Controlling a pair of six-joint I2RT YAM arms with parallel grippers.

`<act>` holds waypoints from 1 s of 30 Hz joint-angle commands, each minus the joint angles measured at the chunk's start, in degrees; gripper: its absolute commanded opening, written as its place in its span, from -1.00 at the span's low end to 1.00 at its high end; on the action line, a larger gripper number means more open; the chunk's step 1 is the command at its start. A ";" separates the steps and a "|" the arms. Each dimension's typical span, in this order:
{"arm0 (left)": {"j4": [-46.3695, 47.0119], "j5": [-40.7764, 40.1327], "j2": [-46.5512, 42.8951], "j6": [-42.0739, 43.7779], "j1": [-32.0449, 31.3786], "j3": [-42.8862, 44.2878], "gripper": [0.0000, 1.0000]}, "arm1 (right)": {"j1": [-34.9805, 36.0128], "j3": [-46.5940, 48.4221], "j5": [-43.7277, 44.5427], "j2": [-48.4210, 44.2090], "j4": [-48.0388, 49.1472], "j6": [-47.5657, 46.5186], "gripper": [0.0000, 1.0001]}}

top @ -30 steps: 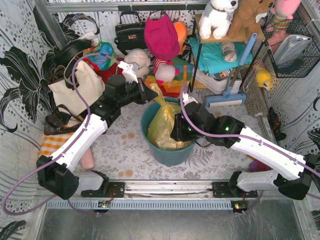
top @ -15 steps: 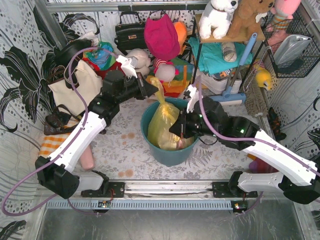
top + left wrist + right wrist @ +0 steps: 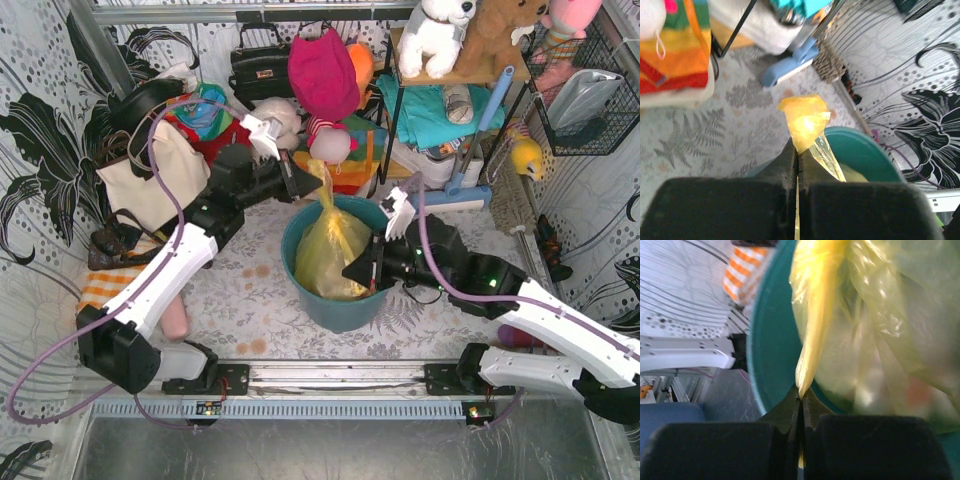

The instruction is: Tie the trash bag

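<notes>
The trash bag (image 3: 335, 245), thin yellow plastic, sits in a round teal bucket (image 3: 335, 308) at the middle of the table. My left gripper (image 3: 306, 182) is shut on a drawn-up flap of the bag above the bucket's far rim. In the left wrist view the flap (image 3: 805, 116) pokes out past the closed gripper (image 3: 798, 150), with the bucket (image 3: 860, 150) below. My right gripper (image 3: 353, 274) is shut on another twisted flap at the bucket's near right side. The right wrist view has that strand (image 3: 815, 315) running into the closed gripper (image 3: 801, 392), against the bucket wall (image 3: 771, 340).
A cream tote bag (image 3: 160, 172) lies at the left behind my left arm. Stuffed toys (image 3: 322, 75) and a black handbag (image 3: 260, 65) crowd the back. A shelf rack (image 3: 450, 100) and a blue brush (image 3: 452, 198) stand at the back right. An orange striped cloth (image 3: 100, 290) lies near left.
My right gripper has closed on a flap of the bag and risen a little. The left gripper, still shut on its flap, has shifted slightly.
</notes>
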 commanded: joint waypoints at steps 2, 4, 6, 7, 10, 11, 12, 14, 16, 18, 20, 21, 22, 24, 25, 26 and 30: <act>4.33 0.57 3.06 -0.81 0.17 -3.10 -1.00 | -0.13 -3.69 -1.88 -1.57 5.42 3.66 -1.00; 3.08 1.12 4.24 -0.22 0.14 0.24 -1.00 | -0.11 -0.58 -1.88 -1.03 5.17 2.54 -1.00; -0.23 0.49 4.71 1.48 0.11 5.84 -1.00 | -0.15 3.06 -2.15 -0.28 4.88 0.89 -1.00; -1.62 -0.14 4.63 2.07 0.06 8.22 -1.00 | -0.11 4.66 -2.16 -0.17 4.90 0.35 -1.00; -4.50 -1.11 3.81 2.70 0.04 12.57 -1.00 | -0.13 7.59 -1.93 -0.56 5.10 -0.57 -1.00; -4.70 -1.07 3.50 2.61 -0.03 12.45 -1.00 | -0.14 7.44 -2.07 -0.99 5.34 -0.53 -1.00; -4.62 -1.00 3.28 2.47 -0.06 11.57 -1.00 | -0.15 6.79 -2.15 -1.58 5.56 -0.33 -1.00; -3.90 -1.11 2.84 2.05 -0.21 8.08 -1.00 | -0.10 3.79 -2.20 -2.97 6.18 0.54 -1.00; -3.44 -1.44 2.64 1.66 -0.40 3.58 -1.00 | -0.16 -0.81 -2.08 -4.47 6.94 2.58 -1.00; -2.41 -2.29 2.07 1.21 -0.50 -0.90 -1.00 | -0.16 -5.37 -2.69 -5.83 8.26 4.55 -1.00; -0.52 -2.95 1.42 0.81 -0.49 -4.49 -1.00 | -0.15 -8.99 -3.18 -7.21 9.93 6.43 -1.00; -0.36 -3.53 1.48 1.05 -0.59 -5.21 -1.00 | -0.16 -10.10 -3.66 -7.77 11.02 6.98 -1.00; -0.86 -4.11 1.78 1.70 -0.52 -5.07 -1.00 | -0.16 -10.53 -4.08 -8.11 11.66 7.23 -1.00; -3.44 -5.96 3.17 3.72 -0.46 -1.94 -1.00 | -0.15 -9.11 -4.49 -8.05 11.72 6.55 -1.00; -4.88 -6.75 4.26 4.70 -0.52 0.03 -1.00 | -0.16 -7.52 -4.95 -7.62 11.37 5.66 -1.00; -6.33 -7.54 5.00 5.53 -0.53 2.30 -1.00 | -0.10 -5.97 -5.88 -7.23 11.20 4.85 -1.00; -8.65 -10.18 5.23 7.07 -1.60 8.68 -1.00 | -0.16 -1.31 -8.92 -6.36 12.17 2.81 -1.00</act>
